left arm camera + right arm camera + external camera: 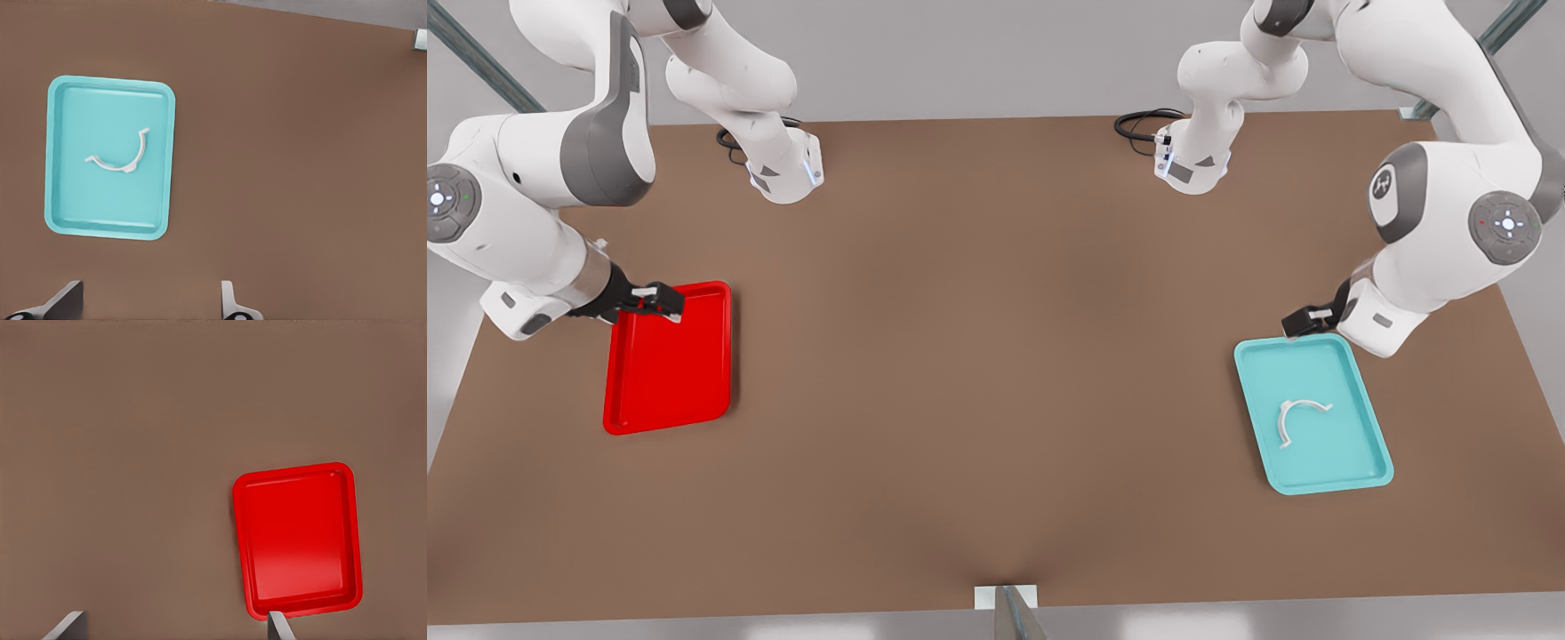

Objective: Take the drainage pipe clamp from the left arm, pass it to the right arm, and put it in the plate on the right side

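The drainage pipe clamp [1299,418] is a small, thin white half ring with a short flat tab at each end. It lies flat inside the teal tray [1369,427], on the front view's right, and nothing touches it. The left wrist view looks down on the same clamp [122,159] in the teal tray [67,200]. The left gripper [1303,322] hangs just above the far edge of the teal tray, beside the clamp but apart from it. In the left wrist view its two fingers [63,303] stand wide apart with nothing between them. The red plate [667,373] sits well apart on the front view's left of the brown surface [996,356]. The right gripper [660,300] hangs over the plate's far edge. The right wrist view shows the red plate [353,540] with nothing in it, and the fingers [67,627] spread wide, holding nothing. Black cables [1143,124] lie by the arm bases at the back.
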Action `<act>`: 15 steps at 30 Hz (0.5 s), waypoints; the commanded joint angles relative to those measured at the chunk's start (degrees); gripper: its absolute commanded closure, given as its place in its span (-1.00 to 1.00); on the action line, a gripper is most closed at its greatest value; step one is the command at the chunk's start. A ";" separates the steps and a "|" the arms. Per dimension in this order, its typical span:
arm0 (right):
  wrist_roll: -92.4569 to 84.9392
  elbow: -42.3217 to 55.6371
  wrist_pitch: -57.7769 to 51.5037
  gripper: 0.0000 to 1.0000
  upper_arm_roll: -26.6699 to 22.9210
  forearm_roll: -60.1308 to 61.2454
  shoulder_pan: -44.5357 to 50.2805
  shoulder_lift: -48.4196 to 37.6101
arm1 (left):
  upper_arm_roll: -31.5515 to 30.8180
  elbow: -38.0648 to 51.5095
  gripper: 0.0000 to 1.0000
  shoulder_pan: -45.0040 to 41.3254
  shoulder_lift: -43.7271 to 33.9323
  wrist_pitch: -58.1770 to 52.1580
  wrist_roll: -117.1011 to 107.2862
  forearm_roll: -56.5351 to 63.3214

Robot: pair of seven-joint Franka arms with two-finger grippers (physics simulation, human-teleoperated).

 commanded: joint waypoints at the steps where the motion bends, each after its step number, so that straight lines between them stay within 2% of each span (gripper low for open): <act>1: 1.69 0.11 1.27 -1.00 0.03 0.00 0.00 -0.06 | 0.04 -0.56 -1.00 0.09 -0.03 3.04 -1.28 0.27; 3: 1.69 0.11 1.27 -1.00 0.03 0.00 0.09 -0.06 | 1.71 -3.98 -1.00 0.27 0.32 6.64 -8.64 3.16; 5: 1.77 0.11 1.27 -1.00 0.03 0.00 0.09 -0.06 | 6.10 -8.73 -1.00 0.36 0.76 14.90 -31.32 3.26; 9: 1.77 0.11 1.27 -1.00 0.03 0.00 0.09 -0.06 | 10.67 -23.31 -1.00 0.36 1.02 40.90 -61.20 3.17; 12: 2.04 0.11 1.27 -1.00 0.20 0.00 0.09 -0.06 | 10.76 -26.47 -1.00 1.94 5.95 52.68 -67.64 3.08; 15: 2.30 0.11 1.27 -1.00 0.38 0.00 0.09 -0.06 | 11.55 -27.71 -1.00 3.43 9.63 54.98 -69.22 1.07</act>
